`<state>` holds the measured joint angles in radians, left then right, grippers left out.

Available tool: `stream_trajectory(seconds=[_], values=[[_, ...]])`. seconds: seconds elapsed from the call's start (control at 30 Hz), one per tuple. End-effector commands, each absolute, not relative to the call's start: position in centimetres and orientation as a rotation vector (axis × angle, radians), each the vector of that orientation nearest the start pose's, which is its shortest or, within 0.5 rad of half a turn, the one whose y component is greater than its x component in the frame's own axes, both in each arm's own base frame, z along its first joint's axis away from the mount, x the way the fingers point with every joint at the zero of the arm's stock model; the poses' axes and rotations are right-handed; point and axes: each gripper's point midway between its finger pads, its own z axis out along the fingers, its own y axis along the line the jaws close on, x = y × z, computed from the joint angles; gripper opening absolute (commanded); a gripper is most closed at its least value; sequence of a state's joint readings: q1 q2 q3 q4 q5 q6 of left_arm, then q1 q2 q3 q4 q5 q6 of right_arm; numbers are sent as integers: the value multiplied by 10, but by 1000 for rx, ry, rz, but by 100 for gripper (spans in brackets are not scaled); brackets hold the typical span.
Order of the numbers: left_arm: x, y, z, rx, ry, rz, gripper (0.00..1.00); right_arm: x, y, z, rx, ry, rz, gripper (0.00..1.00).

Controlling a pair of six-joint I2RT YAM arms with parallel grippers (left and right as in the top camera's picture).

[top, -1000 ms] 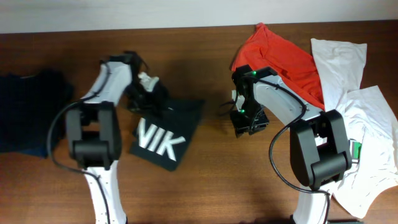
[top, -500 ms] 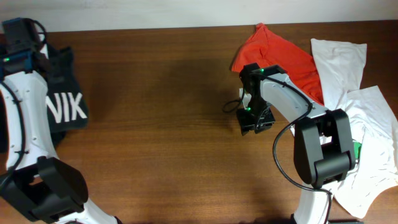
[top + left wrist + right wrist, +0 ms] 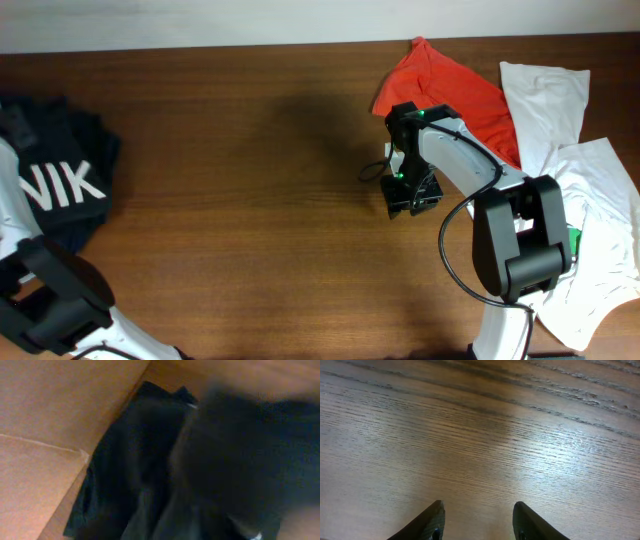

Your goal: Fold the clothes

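Observation:
The black T-shirt with white block letters (image 3: 62, 185) lies folded at the far left, on top of a dark garment (image 3: 70, 125). My left arm (image 3: 10, 205) reaches in from the left edge beside it. Its gripper is out of the overhead view, and the left wrist view shows only blurred black fabric (image 3: 150, 460), so its jaws cannot be made out. My right gripper (image 3: 479, 520) stands open and empty over bare wood, just left of the orange-red shirt (image 3: 450, 85); in the overhead view the right gripper (image 3: 410, 195) is near the table's middle.
White shirts (image 3: 555, 110) lie spread at the right edge, overlapping the orange-red one and running down past the right arm's base (image 3: 520, 240). The brown wooden table (image 3: 250, 200) stretches between the two piles. The table's back edge runs along the top.
My left arm has carried the lettered black shirt from left of centre to the far left, onto the dark garment. The right gripper shifted slightly right, then held still.

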<state>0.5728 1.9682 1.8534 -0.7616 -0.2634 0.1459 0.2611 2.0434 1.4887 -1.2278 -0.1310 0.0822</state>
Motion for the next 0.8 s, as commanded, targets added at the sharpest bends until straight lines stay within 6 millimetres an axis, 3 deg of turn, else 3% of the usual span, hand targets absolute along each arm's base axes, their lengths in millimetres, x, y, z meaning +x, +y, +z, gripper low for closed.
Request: stream_trajectory(seconds=[0.0,0.07,0.13,0.2,0.3,0.33,0.37,0.4,0.5,0.57,0.67,0.77], values=[[393,361,200,-789,2391,651,96,317,103,37,-260,3342,140,48],[387,363,202,-826,2381,599,99,317,103,37,-260,3343,141,49],[397,344,204,-772,2396,494,99,317,103,37,-259,3343,141,50],[432,290,209,-609,2404,249,99,316,104,37,-258,3343,155,58],[473,198,207,-373,2449,10,99,311,128,41,-235,3348,393,70],[478,176,204,-325,2472,-14,99,310,135,44,-226,3345,473,79],[482,150,200,-266,2503,-43,99,308,143,47,-214,3341,560,99],[479,110,192,-192,2573,-95,99,307,144,49,-190,3346,612,99],[443,48,170,-128,2785,-195,99,307,122,59,3,3386,646,99],[419,31,163,-120,2897,-230,99,305,103,69,123,3414,665,99],[375,22,157,-166,3077,-272,99,302,83,88,202,3388,660,99],[360,20,159,-176,3130,-285,99,300,77,112,148,3319,568,99]])
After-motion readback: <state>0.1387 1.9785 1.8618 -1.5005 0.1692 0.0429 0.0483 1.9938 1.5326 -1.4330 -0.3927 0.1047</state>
